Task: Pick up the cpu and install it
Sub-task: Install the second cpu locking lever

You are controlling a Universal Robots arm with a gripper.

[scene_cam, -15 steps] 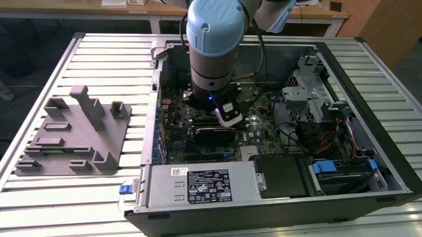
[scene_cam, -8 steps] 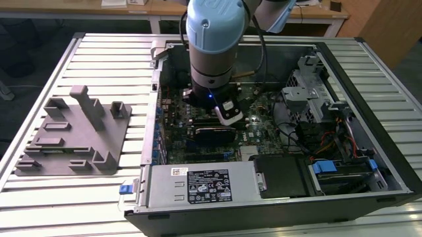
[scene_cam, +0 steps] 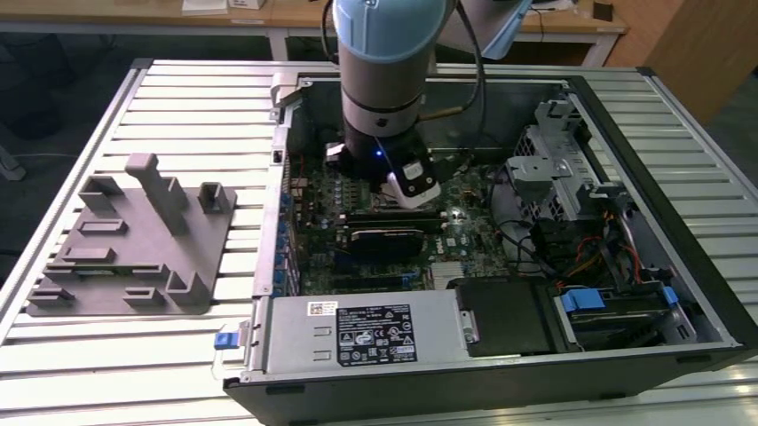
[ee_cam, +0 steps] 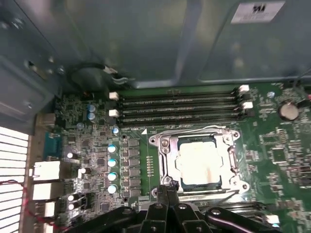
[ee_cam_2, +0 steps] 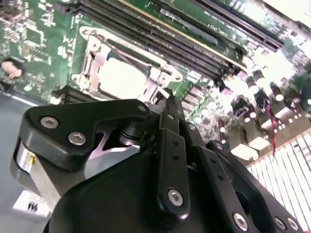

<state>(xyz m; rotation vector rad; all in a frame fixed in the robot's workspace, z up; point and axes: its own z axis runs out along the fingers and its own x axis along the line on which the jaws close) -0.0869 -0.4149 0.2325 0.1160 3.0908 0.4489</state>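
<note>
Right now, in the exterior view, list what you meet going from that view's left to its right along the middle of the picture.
Grey fixture plate → robot arm over the motherboard → silver drive cage → computer case's right wall.

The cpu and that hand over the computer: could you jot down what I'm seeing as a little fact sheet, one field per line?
cpu: silver square lying flat in the metal socket frame on the green motherboard
hand: just beside the socket frame, fingers drawn together, holding nothing
memory slots: long and dark, alongside the socket
computer case: open, lying on the slatted table
grey fixture plate: on the table, at the exterior view's left
</note>
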